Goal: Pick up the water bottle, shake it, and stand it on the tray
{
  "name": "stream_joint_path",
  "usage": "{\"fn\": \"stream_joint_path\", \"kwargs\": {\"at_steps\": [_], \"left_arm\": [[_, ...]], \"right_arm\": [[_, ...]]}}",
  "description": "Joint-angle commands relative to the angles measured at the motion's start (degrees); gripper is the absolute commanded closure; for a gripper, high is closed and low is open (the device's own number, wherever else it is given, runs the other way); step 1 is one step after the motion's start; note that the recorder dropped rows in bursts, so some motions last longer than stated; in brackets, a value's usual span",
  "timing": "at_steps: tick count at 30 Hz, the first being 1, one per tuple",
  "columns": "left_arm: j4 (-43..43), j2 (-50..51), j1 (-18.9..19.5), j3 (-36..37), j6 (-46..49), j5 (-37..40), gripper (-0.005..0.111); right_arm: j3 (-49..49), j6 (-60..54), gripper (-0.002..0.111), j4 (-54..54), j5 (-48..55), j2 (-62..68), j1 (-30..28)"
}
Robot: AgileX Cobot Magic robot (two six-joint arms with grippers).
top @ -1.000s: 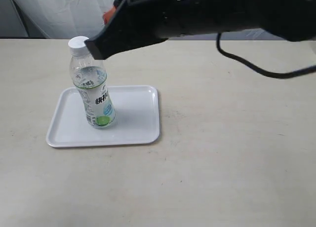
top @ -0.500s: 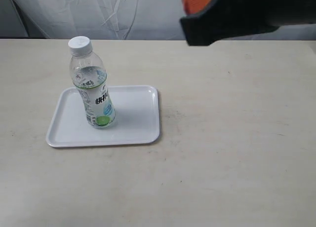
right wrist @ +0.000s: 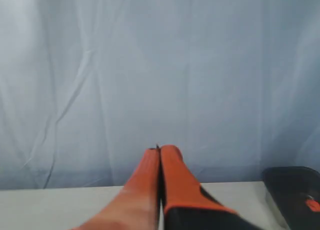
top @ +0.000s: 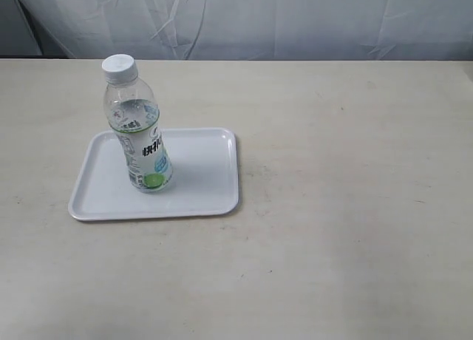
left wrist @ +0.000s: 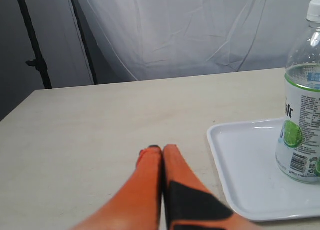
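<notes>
The water bottle stands upright on the left half of the white tray, with its white cap on and nothing touching it. No arm shows in the exterior view. In the left wrist view the bottle stands on the tray, off to one side of my left gripper, whose orange fingers are pressed together and empty, well above the bare table. My right gripper is shut and empty too; it points at the grey curtain, and neither bottle nor tray shows in that view.
The beige table stretches to the right of the tray. A grey curtain hangs behind the table. A dark stand pole rises at the far side in the left wrist view. A black object sits at the table edge in the right wrist view.
The right arm, which reached over the bottle's cap a second ago, has pulled back to the upper right and left the exterior view. The bottle stays upright on the tray.
</notes>
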Motion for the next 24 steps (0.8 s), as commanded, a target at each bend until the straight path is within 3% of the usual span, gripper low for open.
{"fn": "stream_joint_path", "kwargs": {"at_steps": [1, 5, 14, 24], "left_arm": [[0.1, -0.3, -0.01, 0.22, -0.05, -0.46, 0.106], [0.1, -0.3, -0.01, 0.22, -0.05, -0.46, 0.106], [0.1, -0.3, -0.01, 0.22, -0.05, -0.46, 0.106], [0.1, -0.3, -0.01, 0.22, -0.05, -0.46, 0.106]], "right_arm": [[9.39, -5.93, 0.109, 12.78, -5.61, -7.26, -17.83], [15.96, -11.98, 0.109, 16.99, -5.61, -11.79, -23.8], [22.5, -16.27, 0.109, 21.6, -6.15, -13.58, -23.8], [36.33, -21.21, 0.109, 27.77, -6.28, -24.31, -23.85]]}}
